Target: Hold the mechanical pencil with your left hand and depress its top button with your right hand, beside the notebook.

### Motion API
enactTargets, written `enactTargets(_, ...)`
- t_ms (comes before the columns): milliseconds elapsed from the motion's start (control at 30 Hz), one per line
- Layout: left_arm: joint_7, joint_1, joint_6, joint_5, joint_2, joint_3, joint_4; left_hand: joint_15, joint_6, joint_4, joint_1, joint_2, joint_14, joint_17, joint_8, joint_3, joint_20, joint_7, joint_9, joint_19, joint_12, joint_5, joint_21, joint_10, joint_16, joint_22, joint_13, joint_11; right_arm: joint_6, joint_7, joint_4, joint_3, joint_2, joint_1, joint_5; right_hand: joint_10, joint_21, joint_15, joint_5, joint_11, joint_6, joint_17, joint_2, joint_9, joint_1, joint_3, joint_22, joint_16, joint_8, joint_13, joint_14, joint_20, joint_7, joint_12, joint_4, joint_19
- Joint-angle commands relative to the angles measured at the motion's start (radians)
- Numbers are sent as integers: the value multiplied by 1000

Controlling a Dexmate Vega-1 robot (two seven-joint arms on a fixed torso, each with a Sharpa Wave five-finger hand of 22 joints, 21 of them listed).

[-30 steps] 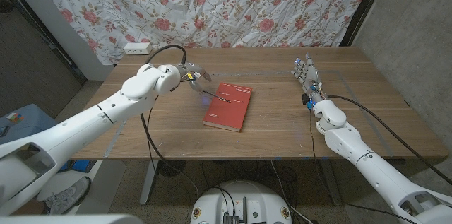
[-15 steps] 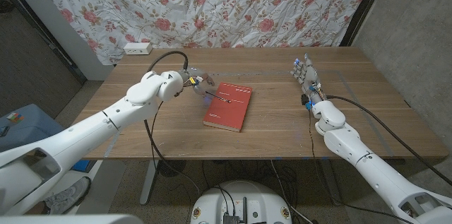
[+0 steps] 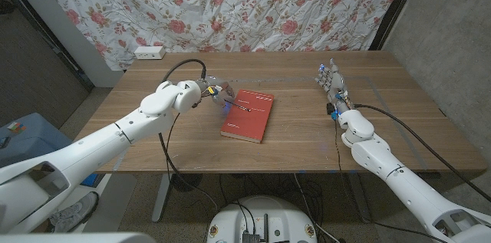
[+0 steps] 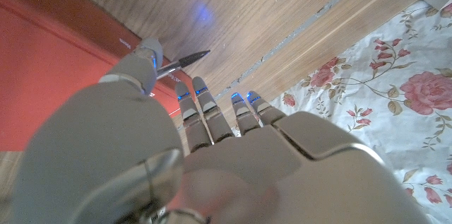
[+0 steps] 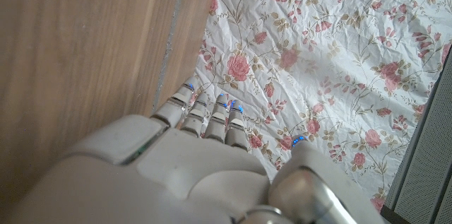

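The mechanical pencil (image 4: 178,62) is lying at the far-left edge of the red notebook (image 3: 248,116), its dark tip pointing out over the bare worktop (image 3: 322,132). The left hand (image 3: 212,88) is hovering directly over it; in the left wrist view the thumb is sitting just beside or on the barrel while the other fingers (image 4: 201,107) are reaching past it, fairly straight and close together. Whether the pencil is actually being pinched cannot be told from these views; it appears to be lying on the surface, not lifted. The step in hand is judged to be the pickup. To do it well, the thumb and an opposing finger should be closing across the barrel near its middle, leaving the button end exposed, and the lift should be kept level so the thin barrel is not rolling off the notebook's edge. The right hand (image 3: 331,80) is standing well apart at the far right of the worktop, fingers extended upward and spread slightly, holding nothing, and is not yet engaged. A flowered cloth (image 3: 253,5) is hanging behind.
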Motion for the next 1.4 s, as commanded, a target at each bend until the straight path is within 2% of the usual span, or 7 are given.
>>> enactTargets(33,24,-12,-6,5,-11,19,21,-149,21,0,19,4,17,1,3,-6,-48,0,2,9,3,4,1,19,2,1,3,0,-6,-5,2,-3,1,4,-5,10,7,-1,8,-1,14,-2,-12,2,4,6,2,3,7,0,11,-5,3,4,-5,7)
enactTargets(333,44,-13,-5,16,-14,25,28,-154,97,0,46,20,54,1,2,-29,-55,-2,3,37,3,3,4,92,0,1,4,-1,-7,-16,5,-4,4,9,-14,13,9,-3,8,0,27,-3,-10,2,4,9,2,4,9,1,13,-4,-2,5,-6,12)
enactTargets(400,50,-12,-3,17,-15,24,28,-156,132,0,58,20,70,1,-2,-45,-53,-8,3,40,2,2,1,131,-2,2,3,-4,-7,-17,7,-4,6,11,-15,16,9,-2,8,0,29,-4,-9,2,4,10,2,4,9,1,14,-3,-5,5,-7,13)
enactTargets(533,57,-10,3,20,-17,24,26,-158,205,3,72,28,90,1,2,-64,-56,0,4,53,1,2,1,180,-3,2,3,0,-6,-19,11,-6,8,14,-18,18,9,-5,8,-1,37,-5,-8,2,5,12,2,6,10,1,16,-3,-5,5,-8,15)
enactTargets(633,58,-11,5,19,-19,25,29,-157,240,2,78,30,98,1,5,-71,-56,1,4,58,-2,2,2,190,-2,2,3,-1,-4,-19,15,-7,10,18,-19,21,9,-5,8,-3,41,-6,-8,2,5,14,2,6,11,1,18,-2,-9,6,-9,16)
enactTargets(1033,69,-11,16,27,-27,32,35,-155,274,2,96,38,132,1,-12,-88,-54,-4,3,93,4,2,6,264,0,1,4,-1,-7,-30,13,-6,12,16,-23,27,10,-6,8,-5,54,-8,-7,2,5,17,2,8,11,1,22,1,-11,7,-12,22)
enactTargets(1400,77,-10,16,22,-28,33,38,-159,325,2,113,48,161,2,-15,-100,-52,0,4,111,4,2,5,319,0,1,5,-2,-6,-35,16,-7,14,17,-27,31,10,-6,8,-6,62,-10,-6,2,4,20,2,8,11,1,24,4,-13,7,-13,23)
